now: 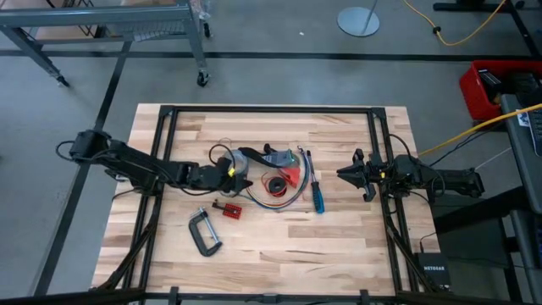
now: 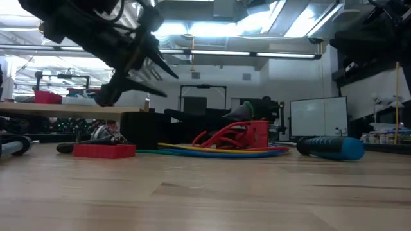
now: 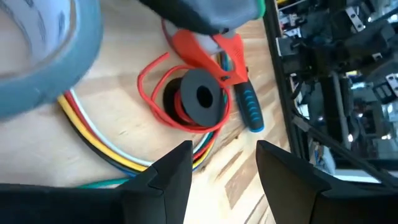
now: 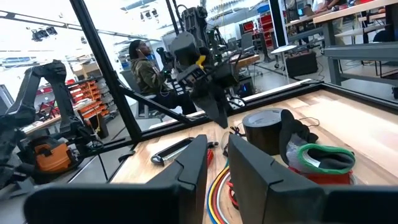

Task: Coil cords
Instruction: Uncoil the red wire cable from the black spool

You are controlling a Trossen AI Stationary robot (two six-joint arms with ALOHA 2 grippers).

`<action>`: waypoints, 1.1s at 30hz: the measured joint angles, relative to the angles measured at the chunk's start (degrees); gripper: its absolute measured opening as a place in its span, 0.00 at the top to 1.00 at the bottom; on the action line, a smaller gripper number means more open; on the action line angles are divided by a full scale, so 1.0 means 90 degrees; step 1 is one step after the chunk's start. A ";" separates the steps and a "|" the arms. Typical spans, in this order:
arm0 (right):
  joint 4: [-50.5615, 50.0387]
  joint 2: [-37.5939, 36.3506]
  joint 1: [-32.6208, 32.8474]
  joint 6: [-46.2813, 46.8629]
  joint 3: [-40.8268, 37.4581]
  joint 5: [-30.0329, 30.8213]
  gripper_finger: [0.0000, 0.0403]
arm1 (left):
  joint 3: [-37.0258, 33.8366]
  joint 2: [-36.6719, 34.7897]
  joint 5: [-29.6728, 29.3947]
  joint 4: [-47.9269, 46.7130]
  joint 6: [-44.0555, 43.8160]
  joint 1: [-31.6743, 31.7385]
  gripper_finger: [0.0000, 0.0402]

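The cords lie at the table's middle. A slim red cord (image 3: 155,93) is wound on a black spool (image 3: 202,98), with loose loops resting on the wood. A longer multi-coloured cord (image 3: 102,146) curves flat around it (image 1: 273,200). My left gripper (image 3: 224,171) hangs open just left of the spool (image 1: 246,180), above the table (image 2: 164,80), fingers slanting down, touching nothing. My right gripper (image 4: 217,155) waits at the table's right (image 1: 347,174), open with nothing between its fingers.
A grey tape roll (image 3: 50,56) sits close beside my left gripper. A blue-handled screwdriver (image 1: 315,191) lies right of the cords, a grey-and-green bundle (image 1: 275,157) behind them. A red block (image 1: 227,208) and a C-clamp (image 1: 203,233) lie nearer the front edge.
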 joint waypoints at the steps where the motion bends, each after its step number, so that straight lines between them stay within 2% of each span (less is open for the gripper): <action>1: 0.0000 0.0000 0.0000 0.0000 0.0000 0.0000 0.83 | 0.0000 0.0095 0.0000 0.0109 -0.0108 -0.0029 0.58; 6: 0.0000 0.0000 0.0000 0.0000 0.0000 0.0000 0.83 | 0.0207 0.0572 0.0003 0.0388 -0.0483 -0.0159 0.58; 13: -0.0002 0.0000 0.0000 0.0000 0.0000 0.0001 0.83 | 0.0946 0.1336 0.0002 0.0370 -0.0543 -0.0155 0.58; 18: -0.0002 0.0000 0.0000 0.0000 0.0000 0.0002 0.83 | 0.1391 0.1816 0.0005 -0.0045 -0.0925 -0.0066 0.58; 27: -0.0007 -0.0002 0.0000 -0.0002 0.0002 0.0002 0.83 | 0.1637 0.2171 0.0002 -0.0325 -0.1930 0.0037 0.58; 33: -0.0004 -0.0002 0.0001 -0.0002 0.0002 0.0002 0.83 | 0.1645 0.2234 0.0000 -0.0321 -0.2116 0.0193 0.58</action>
